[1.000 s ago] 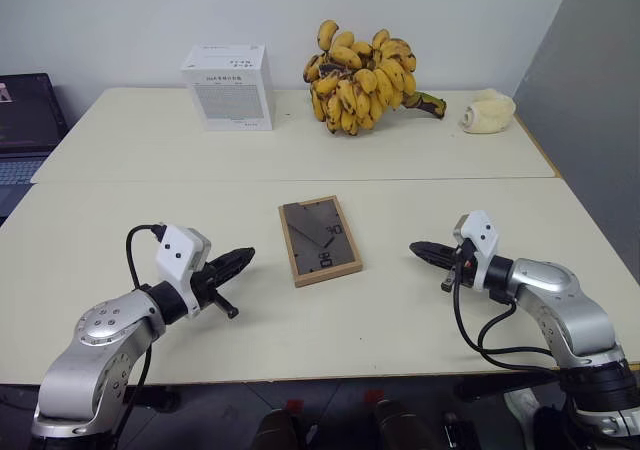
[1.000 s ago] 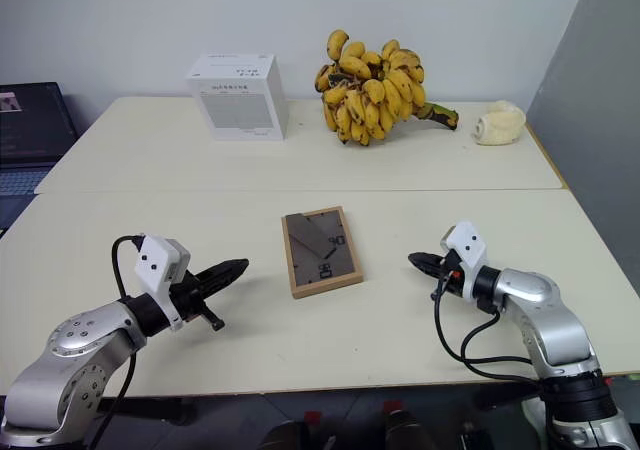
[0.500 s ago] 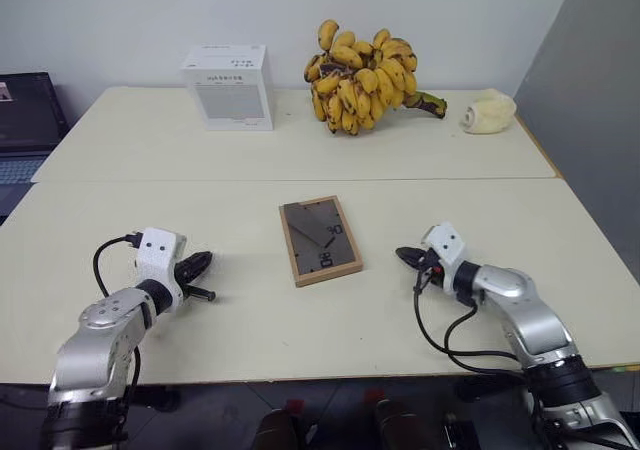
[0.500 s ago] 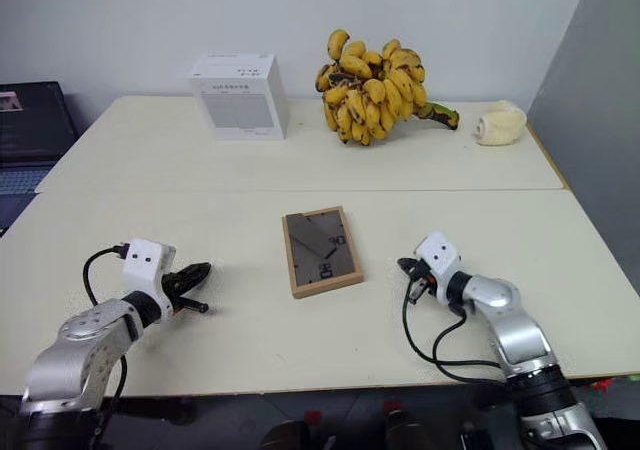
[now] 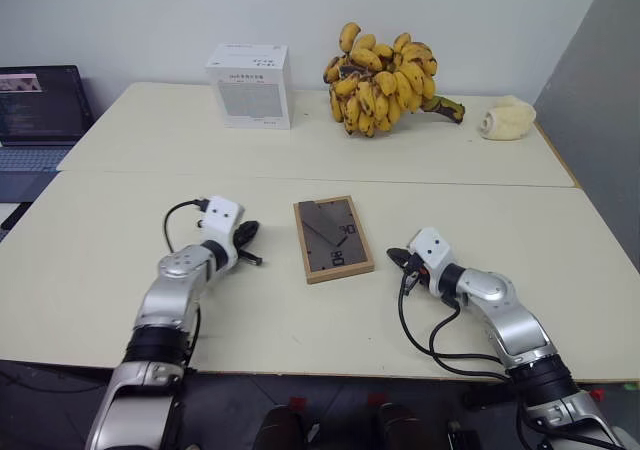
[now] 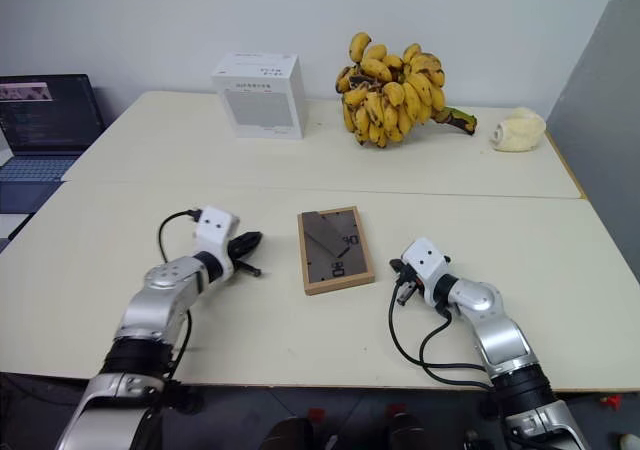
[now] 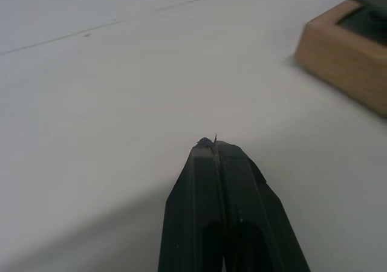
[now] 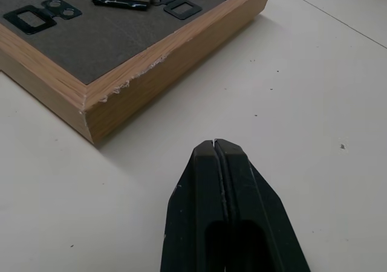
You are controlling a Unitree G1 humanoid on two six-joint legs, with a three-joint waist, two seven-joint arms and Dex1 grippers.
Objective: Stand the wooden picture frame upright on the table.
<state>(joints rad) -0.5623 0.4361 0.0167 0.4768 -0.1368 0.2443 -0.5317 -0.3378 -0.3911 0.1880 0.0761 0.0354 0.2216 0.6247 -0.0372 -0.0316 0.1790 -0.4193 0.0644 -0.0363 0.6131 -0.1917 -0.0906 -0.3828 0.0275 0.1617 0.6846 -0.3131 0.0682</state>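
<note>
The wooden picture frame (image 5: 333, 239) is seen lying flat, back side up, near the middle of the cream counter (image 5: 100, 240), just on the near side of the seam that runs across it. Its dark grey-brown back and the folded stand are turned upward, and metal hangers can be made out in the right wrist view.

The left end effector (image 5: 247, 233) is placed at about 9 o'clock from the frame, low over the counter, near the frame but apart from it. Its two black fingers are pressed together, with nothing between them, as is shown in the left wrist view.

The right end effector (image 5: 395, 258) is placed at about 4 o'clock from the frame, close beside its near right corner, without contact being visible. Its fingers are likewise closed on nothing, the tips pointed toward a chipped wooden corner.

Toward 12 o'clock, on the far half of the counter, a white box (image 5: 250, 71), a bunch of bananas (image 5: 385, 66) and a pale roll-like object (image 5: 506, 118) are found. At 10 o'clock, a laptop (image 5: 40, 110) is seen past the counter's edge.
</note>
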